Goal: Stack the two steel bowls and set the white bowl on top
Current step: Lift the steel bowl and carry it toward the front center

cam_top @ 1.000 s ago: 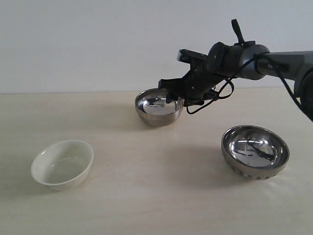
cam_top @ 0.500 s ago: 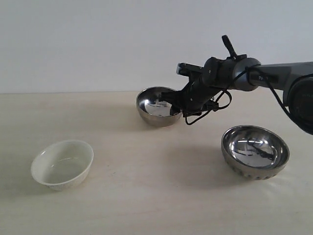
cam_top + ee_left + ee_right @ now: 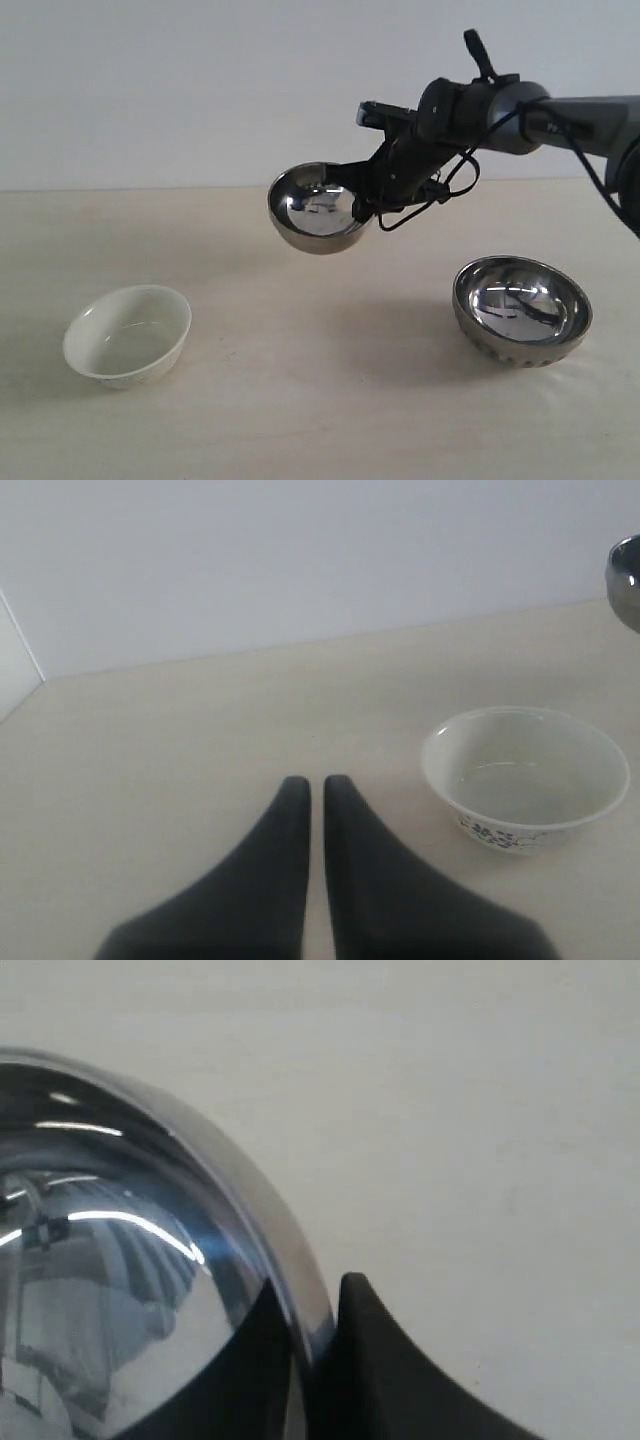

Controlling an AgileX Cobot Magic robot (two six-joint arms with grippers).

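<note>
My right gripper (image 3: 362, 200) is shut on the rim of the smooth steel bowl (image 3: 313, 210) and holds it tilted above the table at the back centre. In the right wrist view one finger is inside the smooth steel bowl (image 3: 120, 1260) and one outside, with my right gripper (image 3: 312, 1305) pinching the wall. The ribbed steel bowl (image 3: 521, 310) rests on the table to the right. The white bowl (image 3: 127, 335) sits at the front left. In the left wrist view my left gripper (image 3: 309, 785) is shut and empty, beside the white bowl (image 3: 525, 777).
A pale table (image 3: 320, 400) carries everything, with a plain white wall (image 3: 200, 90) behind. The right arm (image 3: 560, 115) reaches in from the right edge with loose cables hanging under the wrist. The lifted steel bowl's edge (image 3: 626, 575) shows at the border of the left wrist view.
My right gripper closed on the rim of the smooth steel bowl and lifted it off the table, tilting it and shifting it slightly left. The other bowls stayed put.
</note>
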